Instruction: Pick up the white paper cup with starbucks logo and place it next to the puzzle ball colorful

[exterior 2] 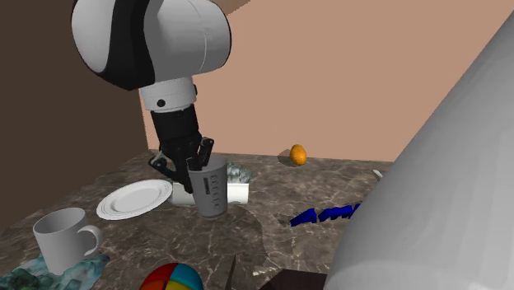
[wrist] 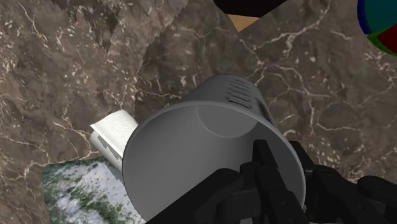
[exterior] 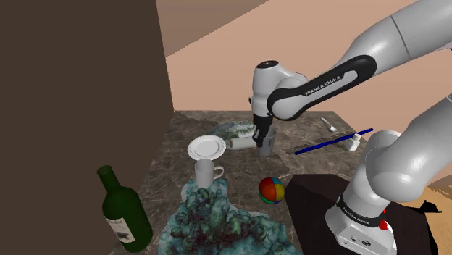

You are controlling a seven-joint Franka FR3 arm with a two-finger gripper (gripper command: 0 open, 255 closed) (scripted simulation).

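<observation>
1. The pale grey paper cup [exterior 2: 211, 189] is near the middle of the dark marbled desk [exterior: 319, 165]. I cannot tell if its base touches the desk.
2. The black hand [exterior 2: 194, 161] is clenched on the cup's rim, with one finger [wrist: 264, 162] inside and the other outside the wall.
3. A white roll [exterior: 239, 143] lies just beside the cup, at 9 o'clock in the shoulder view.
4. The white plate [exterior: 206, 148] is further out at 9 o'clock.
5. The colourful puzzle ball [exterior: 271, 191] is at 6 o'clock, well apart from the cup.

Grey cup [exterior 2: 209, 189], seemingly dark-marked; ball [exterior: 271, 191] red, blue, yellow.
</observation>
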